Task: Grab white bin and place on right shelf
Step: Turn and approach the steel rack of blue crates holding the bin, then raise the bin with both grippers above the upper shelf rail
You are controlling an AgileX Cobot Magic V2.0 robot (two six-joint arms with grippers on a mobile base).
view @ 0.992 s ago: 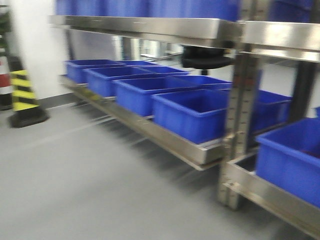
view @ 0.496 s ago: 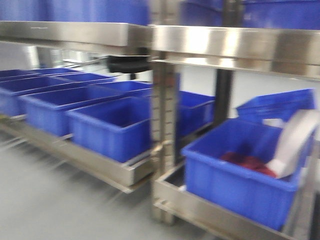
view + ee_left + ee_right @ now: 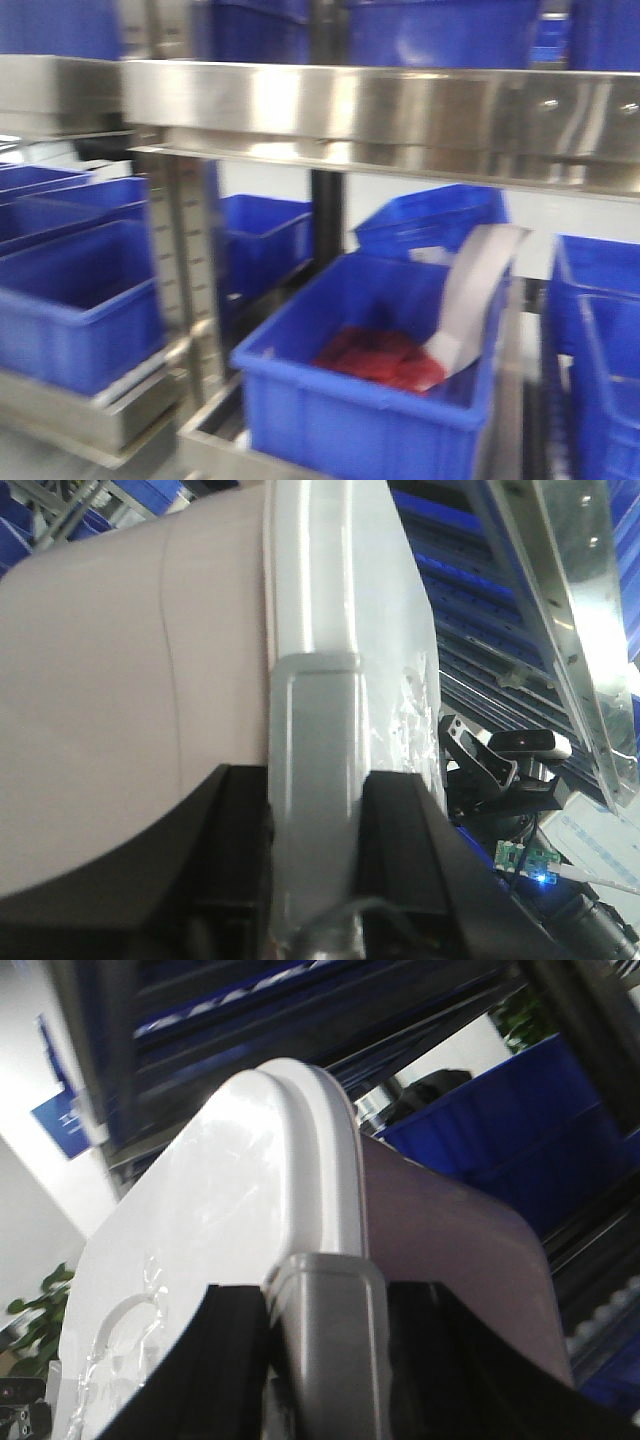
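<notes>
You have the white bin, a large pale pinkish-white plastic tub with rounded corners and a flat white lid, held up between both arms. In the left wrist view the left gripper is closed narrow on the white bin. Its black fingers press in on either side of a grey plastic clasp that folds over the lid's edge. The tub's smooth side fills the frame to the left of that clasp. The right wrist view shows the same hold at the other end: the right gripper is clamped on the white bin, with black fingers flanking a second grey clasp. There the glossy lid lies to the left and the pinkish wall to the right. Ahead of you, the front camera looks at the right shelf, a shiny stainless steel rack. Its wide reflective front rail crosses the upper frame, with bolt heads at the right and a perforated upright at the left. Below the rail sits a blue plastic bin holding crumpled red material and a pale curved strip that leans on its far rim. More blue tubs stand on the lower level to either side, and others fill the level above the rail. The front view is blurred.
</notes>
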